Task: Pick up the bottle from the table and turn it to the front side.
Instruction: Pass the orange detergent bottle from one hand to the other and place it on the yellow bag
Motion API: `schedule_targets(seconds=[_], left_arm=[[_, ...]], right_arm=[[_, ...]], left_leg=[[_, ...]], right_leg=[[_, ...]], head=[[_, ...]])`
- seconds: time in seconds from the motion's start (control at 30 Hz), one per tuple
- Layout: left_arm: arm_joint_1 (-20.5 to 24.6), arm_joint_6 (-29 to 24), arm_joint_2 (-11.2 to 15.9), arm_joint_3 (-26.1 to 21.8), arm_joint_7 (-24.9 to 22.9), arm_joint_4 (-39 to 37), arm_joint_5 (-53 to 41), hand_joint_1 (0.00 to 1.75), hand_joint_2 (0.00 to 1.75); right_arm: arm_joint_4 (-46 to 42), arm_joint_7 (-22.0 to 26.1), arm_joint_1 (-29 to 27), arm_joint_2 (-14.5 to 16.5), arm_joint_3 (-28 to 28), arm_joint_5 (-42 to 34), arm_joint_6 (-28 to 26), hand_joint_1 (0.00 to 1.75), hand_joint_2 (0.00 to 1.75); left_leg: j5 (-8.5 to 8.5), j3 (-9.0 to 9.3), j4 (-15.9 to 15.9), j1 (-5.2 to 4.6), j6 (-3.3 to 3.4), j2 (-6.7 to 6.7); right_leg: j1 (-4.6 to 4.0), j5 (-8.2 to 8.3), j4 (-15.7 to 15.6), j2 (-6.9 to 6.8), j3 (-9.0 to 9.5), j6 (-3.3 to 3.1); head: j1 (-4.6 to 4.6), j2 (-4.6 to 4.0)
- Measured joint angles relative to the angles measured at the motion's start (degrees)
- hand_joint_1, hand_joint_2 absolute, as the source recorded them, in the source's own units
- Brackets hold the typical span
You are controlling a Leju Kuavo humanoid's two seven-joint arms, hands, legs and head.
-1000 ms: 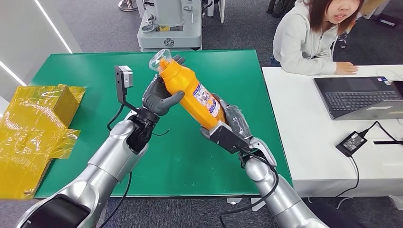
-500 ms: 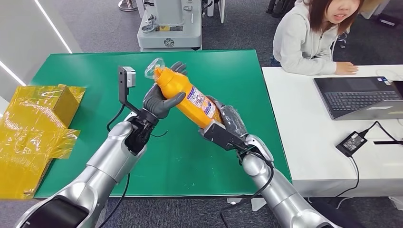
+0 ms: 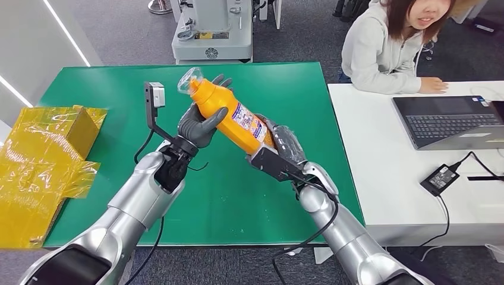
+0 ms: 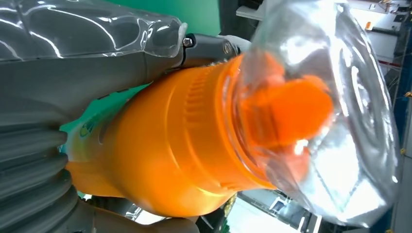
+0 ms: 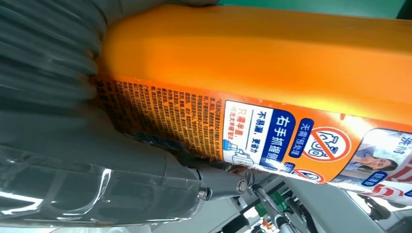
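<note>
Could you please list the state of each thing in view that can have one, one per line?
Orange bottle: lifted off the green table, tilted, neck up and away from the robot.
Bottle cap: on, under a clear plastic cover.
Left robot hand: grips the bottle's upper body.
Right robot hand: holds the bottle's lower end.
Laptop: open on the white desk.

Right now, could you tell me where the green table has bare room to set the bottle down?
The green table is bare between the hands and the far edge, and on its left part beside the yellow wrapped boxes. Mid-table, the left hand and right hand hold the orange bottle aloft.
</note>
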State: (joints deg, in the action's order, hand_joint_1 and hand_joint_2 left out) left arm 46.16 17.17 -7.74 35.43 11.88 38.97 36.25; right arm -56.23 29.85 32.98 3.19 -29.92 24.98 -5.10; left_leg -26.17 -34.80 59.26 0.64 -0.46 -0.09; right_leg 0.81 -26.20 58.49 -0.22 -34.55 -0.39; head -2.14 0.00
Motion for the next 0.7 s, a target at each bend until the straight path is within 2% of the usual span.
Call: schedule_targets(seconds=[0.47, 0.5, 0.6, 0.63, 0.7], left_arm=[[-0.46, -3.27, -2.86, 0.19, 3.09, 0.00, -0.48, 1.75, 1.75], [-0.60, -3.53, -3.14, 0.19, 3.18, 0.00, -0.34, 1.75, 1.75], [-0.83, -4.06, -3.86, 0.20, 3.91, 0.00, -0.81, 1.75, 1.75], [-0.88, -4.48, -4.02, 0.22, 4.54, 0.00, -1.59, 1.75, 1.75], [-0.96, -6.07, -4.17, 0.36, 6.27, 0.00, -4.27, 1.75, 1.75]], right_arm=[[-1.83, 2.38, -2.85, 0.03, 2.43, -1.18, -1.60, 1.75, 1.75], [-2.27, 2.50, -3.41, 0.03, 2.67, -1.20, -1.81, 1.52, 1.75], [-4.10, 2.59, -5.21, -0.04, 3.50, -1.52, -2.33, 0.21, 1.75], [-4.86, 2.60, -5.86, -0.10, 3.81, -1.78, -2.50, 0.00, 1.75], [-6.55, 2.60, -7.34, -0.33, 4.48, -2.21, -2.75, 0.00, 1.75]], left_leg=[[-0.01, 0.00, 0.00, 0.00, 0.01, -0.01], [-0.01, 0.00, 0.00, 0.00, 0.01, 0.00], [-0.01, -0.01, 0.00, 0.00, 0.01, 0.00], [-0.01, -0.01, 0.00, 0.00, 0.01, 0.00], [-0.01, -0.01, 0.00, 0.00, 0.01, 0.00]], right_leg=[[0.00, 0.00, -0.02, 0.00, -0.01, 0.00], [0.00, 0.00, -0.02, 0.00, -0.01, 0.00], [0.00, 0.00, -0.04, 0.01, -0.03, 0.00], [0.00, 0.00, -0.05, 0.01, -0.03, 0.00], [0.01, 0.00, -0.05, 0.01, -0.03, 0.00]], head=[[0.01, 0.00], [0.01, 0.00], [0.00, 0.01], [0.00, 0.01], [0.01, 0.00]])
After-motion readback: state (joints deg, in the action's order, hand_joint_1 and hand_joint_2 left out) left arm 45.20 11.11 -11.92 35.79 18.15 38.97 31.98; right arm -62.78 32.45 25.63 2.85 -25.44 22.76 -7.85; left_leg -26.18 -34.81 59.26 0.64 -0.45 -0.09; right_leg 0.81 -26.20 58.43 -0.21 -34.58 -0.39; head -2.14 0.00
